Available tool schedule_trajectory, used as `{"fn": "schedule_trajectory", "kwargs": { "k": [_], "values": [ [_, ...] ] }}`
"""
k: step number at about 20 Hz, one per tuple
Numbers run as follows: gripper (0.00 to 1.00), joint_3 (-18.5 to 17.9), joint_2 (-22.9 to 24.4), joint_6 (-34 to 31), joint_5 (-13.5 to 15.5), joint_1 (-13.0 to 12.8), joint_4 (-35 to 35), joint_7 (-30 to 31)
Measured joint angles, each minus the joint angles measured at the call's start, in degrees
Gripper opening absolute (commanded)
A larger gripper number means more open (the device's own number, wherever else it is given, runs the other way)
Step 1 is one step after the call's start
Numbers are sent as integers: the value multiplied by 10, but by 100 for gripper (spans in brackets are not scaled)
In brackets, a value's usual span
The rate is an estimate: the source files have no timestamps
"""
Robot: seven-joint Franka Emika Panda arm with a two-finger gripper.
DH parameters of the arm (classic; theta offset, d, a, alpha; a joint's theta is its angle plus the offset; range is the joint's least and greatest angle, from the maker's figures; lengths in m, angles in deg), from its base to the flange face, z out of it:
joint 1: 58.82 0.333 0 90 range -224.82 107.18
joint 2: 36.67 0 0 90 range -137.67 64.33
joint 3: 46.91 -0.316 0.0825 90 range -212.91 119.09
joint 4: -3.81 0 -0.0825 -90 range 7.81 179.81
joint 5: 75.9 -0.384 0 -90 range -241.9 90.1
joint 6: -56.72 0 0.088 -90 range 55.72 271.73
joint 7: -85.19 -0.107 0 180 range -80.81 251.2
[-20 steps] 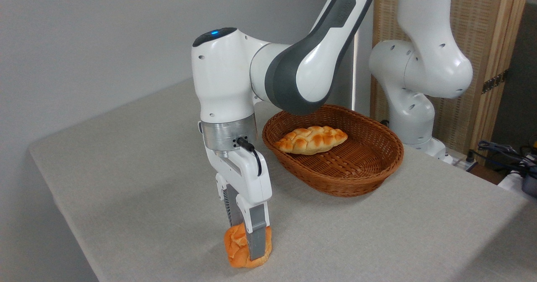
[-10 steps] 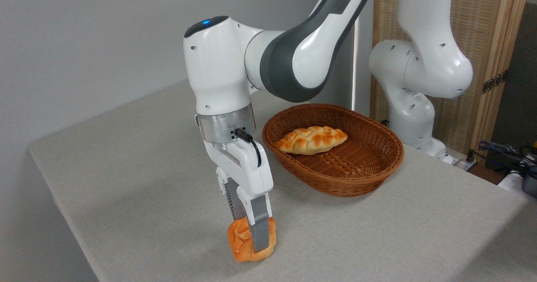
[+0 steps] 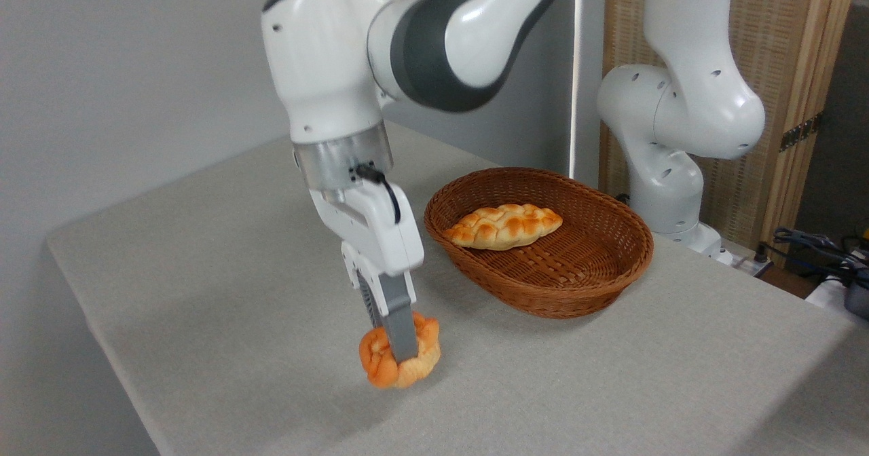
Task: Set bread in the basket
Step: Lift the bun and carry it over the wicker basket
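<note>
Lifted now off the table point(image 3: 204, 273), the bread point(image 3: 400, 359), pinched between the fingers of the gripper point(image 3: 394, 347), near-left of the basket point(image 3: 577, 286). Inside the basket, only a braided loaf point(image 3: 504, 226).

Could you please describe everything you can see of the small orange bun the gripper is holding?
The bun is small, round and golden-orange, with a knotted, lobed surface and a glossy, soft-looking crust. The gripper is shut on it, one grey finger pressed across its front, the other mostly hidden behind. It hangs tilted just above the grey table, its shadow below it, near the front edge. It is left of the wicker basket and apart from it.
</note>
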Motion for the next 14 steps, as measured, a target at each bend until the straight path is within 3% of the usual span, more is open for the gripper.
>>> {"fn": "schedule_trajectory", "kwargs": {
  "k": [7,14],
  "values": [
    [15,2,103,-187,0,-11,-6,-97],
    [17,1,241,-206,0,-77,153,-114]
  ]
}}
